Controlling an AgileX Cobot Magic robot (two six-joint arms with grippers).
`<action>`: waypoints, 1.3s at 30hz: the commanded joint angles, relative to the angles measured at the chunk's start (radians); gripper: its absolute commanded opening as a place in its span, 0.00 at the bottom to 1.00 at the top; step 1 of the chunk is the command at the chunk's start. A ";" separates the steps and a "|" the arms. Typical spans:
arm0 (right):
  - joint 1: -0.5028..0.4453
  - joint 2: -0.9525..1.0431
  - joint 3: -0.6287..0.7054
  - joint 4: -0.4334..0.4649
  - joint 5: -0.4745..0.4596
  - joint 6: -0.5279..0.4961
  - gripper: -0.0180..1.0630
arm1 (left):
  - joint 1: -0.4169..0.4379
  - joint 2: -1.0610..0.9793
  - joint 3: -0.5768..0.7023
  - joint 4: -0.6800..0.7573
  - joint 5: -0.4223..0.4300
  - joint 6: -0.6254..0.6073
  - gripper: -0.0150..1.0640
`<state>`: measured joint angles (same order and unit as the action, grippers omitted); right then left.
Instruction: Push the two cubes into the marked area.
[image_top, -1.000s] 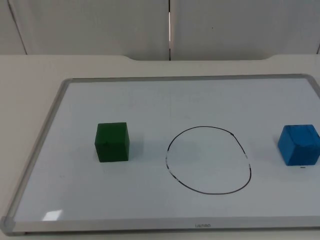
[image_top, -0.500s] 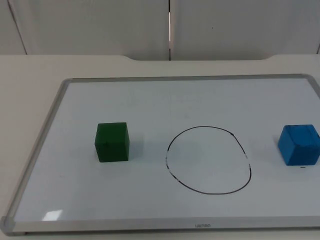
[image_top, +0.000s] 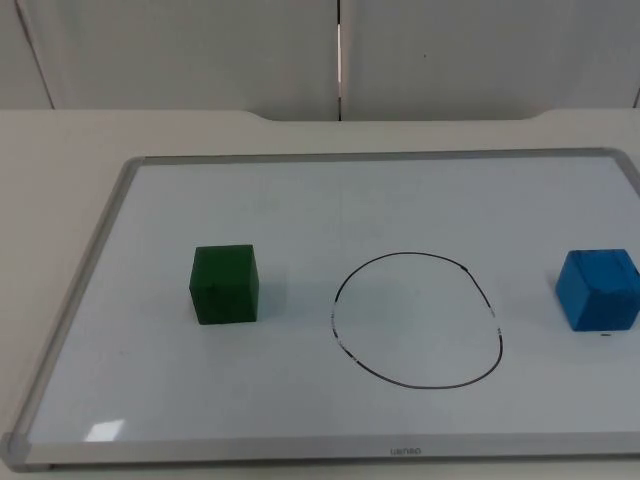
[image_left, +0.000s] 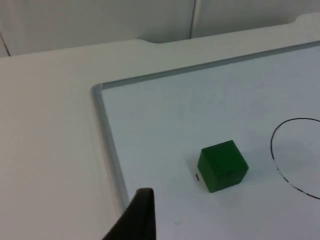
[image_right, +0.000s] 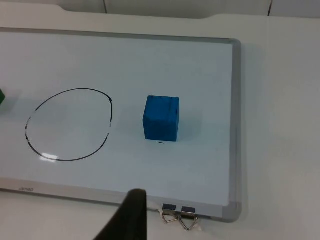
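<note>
A green cube (image_top: 224, 285) sits on the left half of a whiteboard (image_top: 75, 300) that lies flat on the table. On the board's right half sits a blue cube (image_top: 598, 290). Between them is a hand-drawn black circle (image_top: 417, 320) with nothing inside it. My left gripper (image_left: 139, 217) hangs above the table just off the board's left frame, well short of the green cube (image_left: 222, 166). Off the board's near edge hovers my right gripper (image_right: 131, 217), with the blue cube (image_right: 161, 118) ahead of it and the circle (image_right: 68, 125) beside that cube.
The board has a raised metal frame (image_right: 235, 125) all round. Two binder clips (image_right: 175, 217) stick out at its near right corner. The grey partition wall (image_top: 340, 50) closes off the back of the table.
</note>
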<state>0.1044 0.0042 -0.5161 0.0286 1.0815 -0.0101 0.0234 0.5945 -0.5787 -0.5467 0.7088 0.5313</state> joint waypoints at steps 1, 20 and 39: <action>-0.008 -0.004 0.002 0.000 -0.003 -0.005 0.99 | 0.001 0.051 -0.008 -0.119 -0.009 0.079 0.96; -0.008 -0.004 0.002 0.000 -0.003 -0.005 0.99 | 0.001 0.362 -0.008 -0.604 -0.017 0.494 0.05; -0.013 -0.004 0.002 0.000 -0.003 -0.005 0.99 | -0.005 0.496 -0.008 -0.713 -0.139 0.564 0.01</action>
<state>0.1044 0.0042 -0.5161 0.0286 1.0815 -0.0101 0.0234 1.0836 -0.5803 -1.2237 0.5847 1.0817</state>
